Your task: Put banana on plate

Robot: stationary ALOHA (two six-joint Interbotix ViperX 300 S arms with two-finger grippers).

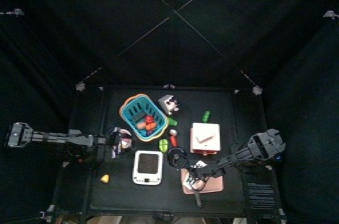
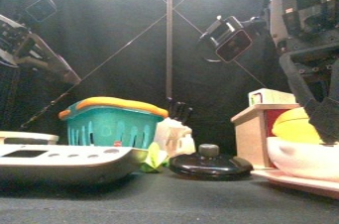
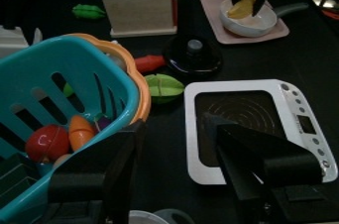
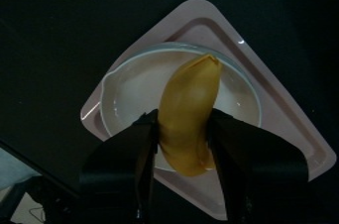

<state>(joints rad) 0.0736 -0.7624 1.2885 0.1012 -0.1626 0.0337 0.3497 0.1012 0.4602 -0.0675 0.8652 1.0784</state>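
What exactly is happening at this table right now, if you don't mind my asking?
The right gripper holds a banana just over a small round pan, which sits on a pink tray. Whether the banana touches the pan is unclear. The left gripper hangs open beside the blue basket and white device, holding nothing.

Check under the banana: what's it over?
The banana, gripped between the right gripper jaws, sits over the round white pan, which rests on a pink square tray. Whether its far tip touches the pan is hidden by the banana itself.
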